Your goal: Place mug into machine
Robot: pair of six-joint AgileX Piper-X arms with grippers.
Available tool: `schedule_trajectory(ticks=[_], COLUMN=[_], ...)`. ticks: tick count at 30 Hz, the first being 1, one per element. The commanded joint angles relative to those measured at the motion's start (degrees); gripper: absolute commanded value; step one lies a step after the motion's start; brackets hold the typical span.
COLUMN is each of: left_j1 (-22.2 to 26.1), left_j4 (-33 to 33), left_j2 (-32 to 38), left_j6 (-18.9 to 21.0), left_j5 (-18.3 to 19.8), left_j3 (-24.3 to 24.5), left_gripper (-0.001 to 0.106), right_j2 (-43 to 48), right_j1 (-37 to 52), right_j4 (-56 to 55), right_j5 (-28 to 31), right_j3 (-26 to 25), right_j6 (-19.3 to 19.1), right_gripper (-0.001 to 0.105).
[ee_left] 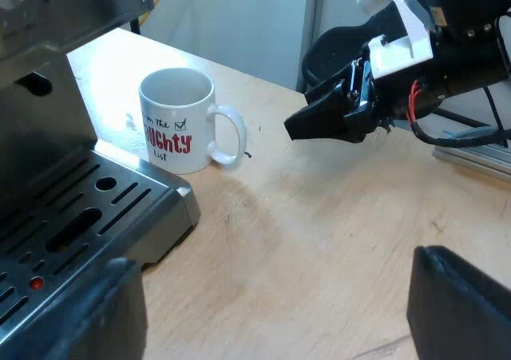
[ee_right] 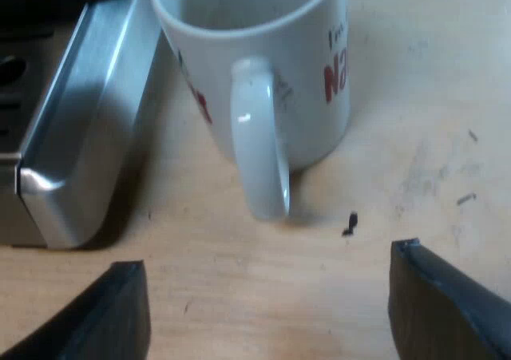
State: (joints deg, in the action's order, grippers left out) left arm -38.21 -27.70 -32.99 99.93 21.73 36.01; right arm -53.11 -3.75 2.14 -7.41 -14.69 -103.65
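**Lining up on the mug's handle**

The right end effector (ee_right: 267,320) hovers with its black fingers spread wide, aimed at the handle (ee_right: 259,148) of the mug (ee_right: 311,73) and not touching it. I judge this to be the approach before the grasp. Next it must close in, pinch the handle's loop squarely, and lift the mug over the tray's lip.

The mug is glossy white ceramic with red lettering. It stands upright on the pale wooden bench (ee_left: 335,240), just beside the corner of the brushed-metal, slotted drip tray (ee_left: 96,208). The left end effector (ee_left: 271,312) is also open, near the tray.

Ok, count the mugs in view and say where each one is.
1. The white mug stands upright on the table beside the machine's drip tray, its handle toward the right gripper. Others may be hidden.
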Motion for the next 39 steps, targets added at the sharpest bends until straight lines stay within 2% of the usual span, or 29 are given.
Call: schedule_trajectory(ticks=[1,4,7,9,12,15,39], left_j1=[-0.29,-0.29,-0.29,-0.29,-0.29,-0.29,-0.29], left_j4=[1.05,1.05,1.05,1.05,1.05,1.05,1.05], left_j2=[-0.68,-1.90,-3.03,-3.43,-3.40,-3.40,-3.40], left_j6=[0.16,0.16,0.16,0.16,0.16,0.16,0.16], left_j5=[-0.54,-0.54,-0.54,-0.54,-0.54,-0.54,-0.54], left_j3=[0.50,0.50,0.50,0.50,0.50,0.50,0.50], left_gripper=[0.069,0.069,0.069,0.069,0.069,0.069,0.069], right_j2=[-0.28,-1.19,-3.08,-5.30,-7.76,-10.63,-29.17], right_j1=[-1.12,-4.63,-8.21,-10.37,-11.21,-11.20,-11.09], right_j4=[3.73,5.56,7.95,10.02,12.49,15.83,33.31], right_j5=[0.05,2.41,8.46,13.23,15.27,16.59,16.60], right_j3=[0.33,0.35,0.35,0.35,0.35,0.35,0.35], right_j6=[-1.71,-4.21,-4.52,-2.57,1.19,3.07,3.21], right_gripper=[0.060,0.059,0.059,0.059,0.059,0.059,0.059])
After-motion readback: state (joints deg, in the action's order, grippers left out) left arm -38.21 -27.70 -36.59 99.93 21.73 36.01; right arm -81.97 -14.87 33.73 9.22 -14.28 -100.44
